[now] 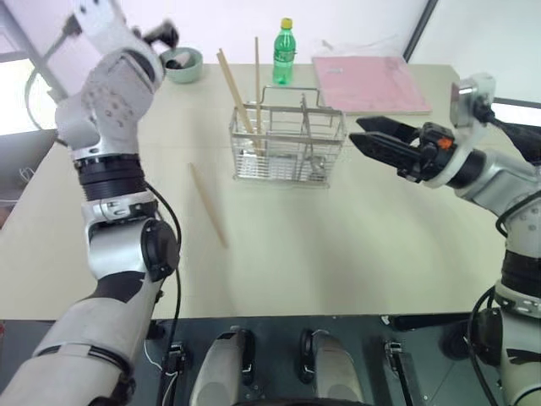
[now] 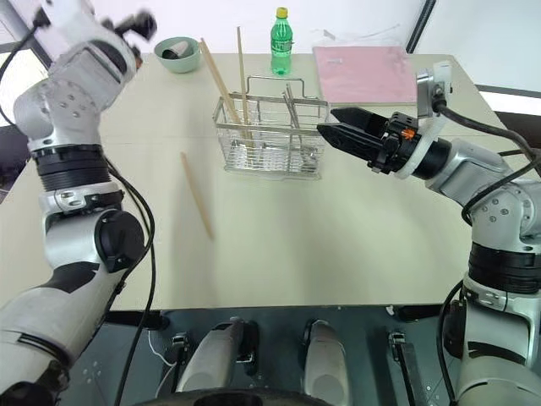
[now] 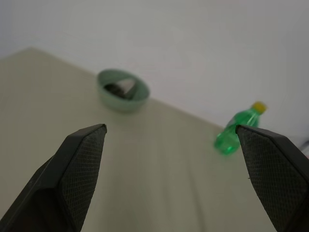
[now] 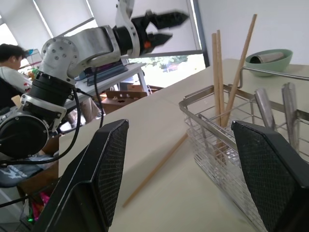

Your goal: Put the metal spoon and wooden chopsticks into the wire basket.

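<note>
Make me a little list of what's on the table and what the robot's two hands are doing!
basket: silver wire basket at mid-table
in basket: three pale wooden chopsticks standing at its left end; metal utensil handles in the middle
left out: one wooden chopstick flat on the table, left of the basket
behind: green bowl, green plastic bottle, pink folder
left gripper: open, empty, raised near the bowl
right gripper: open, empty, pointing at the basket's right side
</note>
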Tool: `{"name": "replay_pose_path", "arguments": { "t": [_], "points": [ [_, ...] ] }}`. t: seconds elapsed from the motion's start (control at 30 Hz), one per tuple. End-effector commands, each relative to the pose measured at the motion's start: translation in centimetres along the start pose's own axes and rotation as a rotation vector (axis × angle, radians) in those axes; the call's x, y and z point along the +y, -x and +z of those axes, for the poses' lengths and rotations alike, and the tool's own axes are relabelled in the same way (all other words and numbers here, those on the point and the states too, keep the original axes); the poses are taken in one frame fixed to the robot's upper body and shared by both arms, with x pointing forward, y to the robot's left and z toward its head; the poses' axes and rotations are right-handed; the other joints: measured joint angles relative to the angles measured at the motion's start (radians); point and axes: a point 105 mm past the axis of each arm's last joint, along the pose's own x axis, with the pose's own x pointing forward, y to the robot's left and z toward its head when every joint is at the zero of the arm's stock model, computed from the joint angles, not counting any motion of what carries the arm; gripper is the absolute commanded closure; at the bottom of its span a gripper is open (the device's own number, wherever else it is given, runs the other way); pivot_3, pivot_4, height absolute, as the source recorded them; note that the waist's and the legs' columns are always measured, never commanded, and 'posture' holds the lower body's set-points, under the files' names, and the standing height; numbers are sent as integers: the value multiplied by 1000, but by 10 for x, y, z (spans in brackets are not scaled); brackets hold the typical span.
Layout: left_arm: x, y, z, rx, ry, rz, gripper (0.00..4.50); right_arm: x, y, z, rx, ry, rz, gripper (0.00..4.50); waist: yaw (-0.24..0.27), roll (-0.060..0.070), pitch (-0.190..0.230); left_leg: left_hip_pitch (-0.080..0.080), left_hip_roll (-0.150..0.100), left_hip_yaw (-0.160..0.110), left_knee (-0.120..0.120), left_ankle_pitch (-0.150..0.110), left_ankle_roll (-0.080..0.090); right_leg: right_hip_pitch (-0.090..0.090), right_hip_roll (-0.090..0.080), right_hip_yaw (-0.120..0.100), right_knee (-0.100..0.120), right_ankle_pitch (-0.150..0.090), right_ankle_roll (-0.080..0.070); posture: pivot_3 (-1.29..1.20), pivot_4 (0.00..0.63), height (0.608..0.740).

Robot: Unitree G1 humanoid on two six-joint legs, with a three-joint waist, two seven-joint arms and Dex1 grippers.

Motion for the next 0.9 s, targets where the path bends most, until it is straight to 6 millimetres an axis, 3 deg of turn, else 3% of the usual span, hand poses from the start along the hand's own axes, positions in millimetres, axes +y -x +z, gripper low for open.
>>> {"name": "replay_pose_path", "arguments": {
  "t": [0.03, 0.27, 0.37, 0.7, 0.8, 0.9],
  "points": [
    [4, 14, -55, 260, -34, 66, 12, 3, -3, 10, -24, 52, 32, 1003, 11, 0, 0, 0, 0, 0, 0, 0, 0, 0, 0, 0, -1, 1, 1, 0, 150, 686],
    [35, 22, -125, 525, -74, 180, 12, 2, -11, 11, -23, 60, 49, 1003, 14, -1, 0, -2, 0, 0, 0, 3, -6, -4, 1, 0, 0, 1, 1, 0, 150, 686],
    [41, 22, -134, 564, -113, 211, 12, 3, -12, 10, -23, 62, 54, 1003, 14, 0, 0, -2, 0, 1, 0, 3, -6, -4, 1, 0, 0, 1, 0, 0, 150, 686],
    [33, 12, -161, 666, -195, 179, 12, 5, -7, 8, -34, 66, 19, 1003, 18, 0, -1, -1, 0, 1, 0, 1, -10, -4, 0, 0, 0, 1, 0, 0, 150, 686],
    [32, 10, -163, 667, -195, 173, 882, 5, -6, 8, -40, 65, 11, 1003, 18, 1, -1, -1, 0, 1, 0, 1, -10, -4, -1, 0, 0, 1, 0, 0, 150, 686],
    [29, 8, -160, 657, -198, 169, 2264, 6, -4, 8, -38, 67, 6, 1003, 19, 1, -1, -1, 0, 1, 0, 1, -10, -4, -1, 0, 0, 1, 0, 0, 150, 686]
  ]
}}
